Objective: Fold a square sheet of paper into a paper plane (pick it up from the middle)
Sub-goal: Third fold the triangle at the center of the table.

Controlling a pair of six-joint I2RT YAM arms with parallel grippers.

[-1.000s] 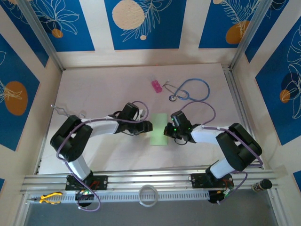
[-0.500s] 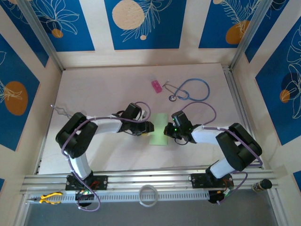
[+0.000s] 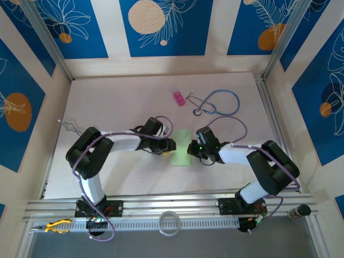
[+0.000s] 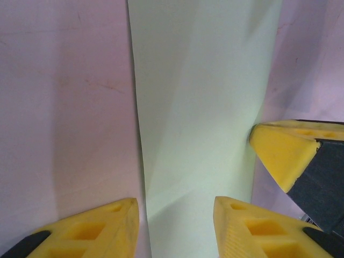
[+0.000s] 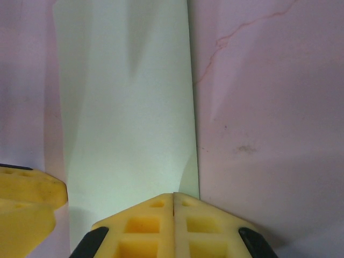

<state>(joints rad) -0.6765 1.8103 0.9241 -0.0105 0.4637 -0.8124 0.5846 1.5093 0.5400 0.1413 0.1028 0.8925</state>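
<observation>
Three walls (image 3: 166, 59) of blue leaf-print panels box in a pale, faintly veined table (image 3: 107, 107). A pink block (image 3: 178, 98) and a blue stethoscope (image 3: 217, 102) lie up at one o'clock. Dead centre, the light-green sheet of paper (image 3: 181, 148) lies flat, a narrow creased strip. Left tool (image 3: 171, 144) sits at its nine o'clock edge, fingers spread astride it. Right tool (image 3: 191, 148) is at three o'clock, fingers pressed together on the edge.

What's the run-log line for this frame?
phase: mid-fold | folded light-green paper sheet: flat on table | left end effector: open, at its edge | right end effector: shut, at opposite edge
</observation>
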